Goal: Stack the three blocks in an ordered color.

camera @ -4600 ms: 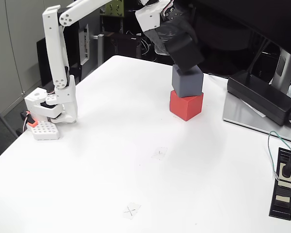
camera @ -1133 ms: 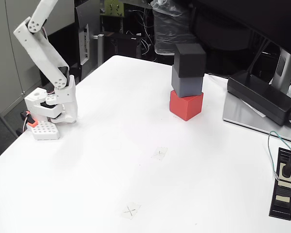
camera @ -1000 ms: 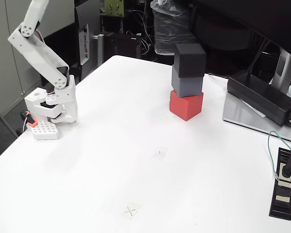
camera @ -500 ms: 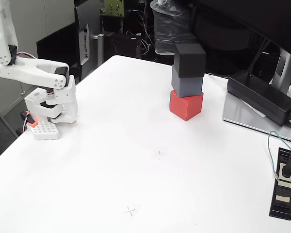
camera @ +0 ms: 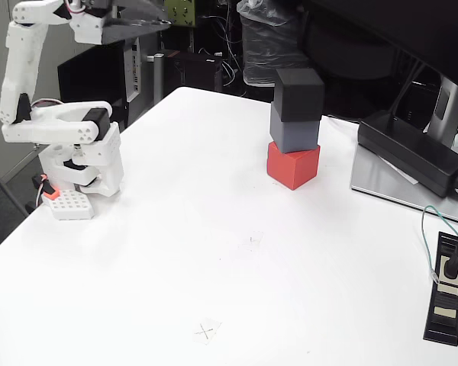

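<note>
Already the three blocks stand stacked at the worktop's (camera: 137, 290) far middle: red block (camera: 293, 165) at the bottom, gray block (camera: 295, 133) on it, black block (camera: 299, 94) on top, slightly twisted. They look light, stiff and matte, best pinched across opposite flat faces. At far left the gripper (camera: 141, 23) is folded back above the arm's base; whether its jaws are parted I cannot tell.

matte red block (camera: 293, 166), gray block (camera: 295, 134), black block (camera: 298, 94), smooth white table (camera: 214, 267)
</note>
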Controlling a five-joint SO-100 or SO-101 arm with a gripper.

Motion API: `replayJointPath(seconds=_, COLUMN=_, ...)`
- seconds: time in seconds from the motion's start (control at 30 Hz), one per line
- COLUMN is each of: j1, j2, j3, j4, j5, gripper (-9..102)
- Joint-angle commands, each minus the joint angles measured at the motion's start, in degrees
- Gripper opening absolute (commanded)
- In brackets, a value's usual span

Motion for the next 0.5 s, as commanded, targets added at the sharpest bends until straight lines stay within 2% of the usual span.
replayJointPath(seconds=0.0, j1=1.6, j2=2.8, j3=13.4, j4=-7.8, j5=0.4, gripper=0)
replayJointPath(seconds=0.17, j1=5.0, j2=5.0, j3=28.6, j4=-11.9, j5=0.5, gripper=0)
replayJointPath(seconds=0.47, j1=5.4, j2=5.0, j3=42.8, j4=-16.4, j5=0.6, gripper=0)
